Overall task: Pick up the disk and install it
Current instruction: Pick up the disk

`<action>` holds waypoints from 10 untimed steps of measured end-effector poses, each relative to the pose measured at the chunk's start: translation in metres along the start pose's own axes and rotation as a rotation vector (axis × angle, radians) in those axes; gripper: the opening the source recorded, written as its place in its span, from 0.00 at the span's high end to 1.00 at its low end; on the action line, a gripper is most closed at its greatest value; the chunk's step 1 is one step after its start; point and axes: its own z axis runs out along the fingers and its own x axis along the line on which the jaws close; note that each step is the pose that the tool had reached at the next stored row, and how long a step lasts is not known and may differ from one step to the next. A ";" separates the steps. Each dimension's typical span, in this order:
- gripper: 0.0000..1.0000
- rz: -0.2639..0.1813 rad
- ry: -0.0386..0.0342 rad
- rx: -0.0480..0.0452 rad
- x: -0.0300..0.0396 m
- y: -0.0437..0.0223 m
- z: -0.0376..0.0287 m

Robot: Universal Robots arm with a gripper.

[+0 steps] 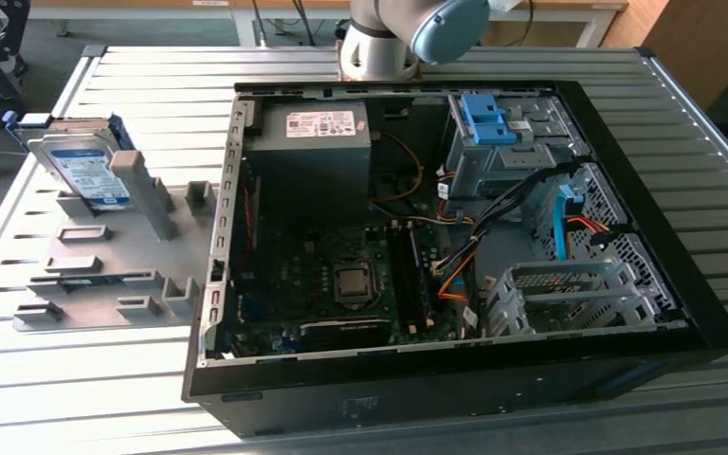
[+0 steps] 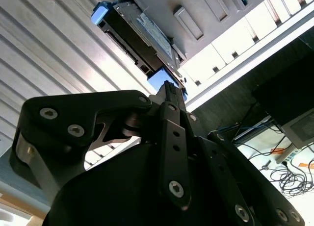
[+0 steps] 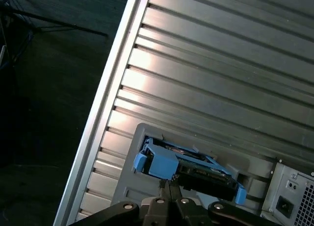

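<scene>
Standing on edge and tilted back, the disk (image 1: 86, 175) rests in a slot of a grey holder (image 1: 111, 275) at the exterior view's left, with its white-and-blue label facing the camera and its blue frame showing at the upper end. Nothing touches it there. The holder lies flat on a slatted metal table (image 1: 465, 66), and its other slots and posts are bare except for a thin circuit board in the long slot. Just beside it, toward the exterior view's right, sits a lidless computer case (image 1: 667, 284). Inside the case are a grey power supply (image 1: 314, 152) at the far side, a green board (image 1: 338, 275) below it, a blue bracket (image 1: 484, 118) on a metal bay, and a perforated cage (image 1: 567, 294) near the front corner. The arm (image 1: 396, 38) stands at the far edge of the table, behind the case, with its gripper close to the disk. In both wrist views the gripper (image 3: 168, 184) (image 2: 169, 91) points toward the disk (image 3: 191, 164) (image 2: 142, 35). Its jaws are closed together, tip against tip, with nothing between them.
</scene>
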 end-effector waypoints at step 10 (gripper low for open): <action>0.89 -0.073 0.0005 -0.0007 0.0001 -0.0001 0.0003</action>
